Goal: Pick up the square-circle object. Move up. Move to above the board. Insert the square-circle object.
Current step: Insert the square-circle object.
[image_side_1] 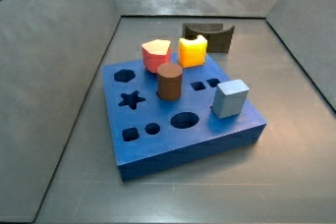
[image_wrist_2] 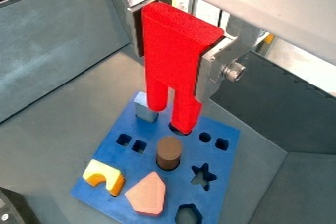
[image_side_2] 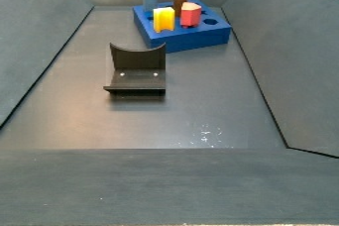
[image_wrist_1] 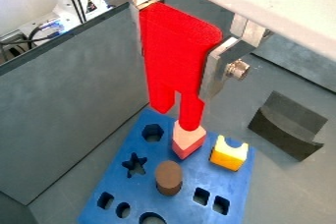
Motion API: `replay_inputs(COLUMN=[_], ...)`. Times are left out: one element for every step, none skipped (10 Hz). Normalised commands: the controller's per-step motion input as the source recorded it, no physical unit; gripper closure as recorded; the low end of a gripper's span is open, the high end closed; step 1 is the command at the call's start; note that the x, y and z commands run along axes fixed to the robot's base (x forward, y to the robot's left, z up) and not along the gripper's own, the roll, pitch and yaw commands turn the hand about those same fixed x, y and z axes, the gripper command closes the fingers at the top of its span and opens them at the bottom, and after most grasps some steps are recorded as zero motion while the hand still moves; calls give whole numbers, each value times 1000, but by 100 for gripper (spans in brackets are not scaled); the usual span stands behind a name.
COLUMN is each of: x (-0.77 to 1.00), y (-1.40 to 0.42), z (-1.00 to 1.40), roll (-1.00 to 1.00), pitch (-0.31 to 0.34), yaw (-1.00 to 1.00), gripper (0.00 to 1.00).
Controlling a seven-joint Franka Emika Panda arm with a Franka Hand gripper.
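My gripper (image_wrist_1: 176,39) is shut on the square-circle object (image_wrist_1: 175,66), a tall bright red block, and holds it upright by its solid upper part. It also shows in a wrist view (image_wrist_2: 174,66), held by the gripper (image_wrist_2: 179,43). The two legs hang above the blue board (image_wrist_1: 121,187), over its holes near the pink-topped pentagon (image_wrist_1: 188,141). The board also shows in a wrist view (image_wrist_2: 226,174) and in both side views (image_side_1: 197,147) (image_side_2: 208,38). The gripper and the red block are out of view in both side views.
On the board stand a brown cylinder (image_side_1: 168,81), a yellow piece (image_side_1: 194,49), the pentagon (image_side_1: 156,55) and a grey-blue cube (image_side_1: 230,98). The dark fixture (image_side_2: 137,68) stands on the floor beside the board. Grey bin walls slope up around the floor.
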Motion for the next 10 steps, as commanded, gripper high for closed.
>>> replay_inputs(x=[-60, 0, 0, 0, 0, 0, 0, 0, 0, -6], y=[0, 37, 0, -163, -451, -631, -643, -586, -566, -523], z=[-191, -14, -43, -166, -263, -340, -351, -451, -529, -569], roll=[0, 0, 0, -14, 9, 133, 147, 134, 153, 163], pitch=[-203, 0, 0, -40, -109, -147, -140, -176, -237, -283], yaw=[0, 0, 0, 211, 251, 223, 211, 214, 226, 251], gripper=[100, 100, 100, 100, 100, 100, 100, 100, 100, 100])
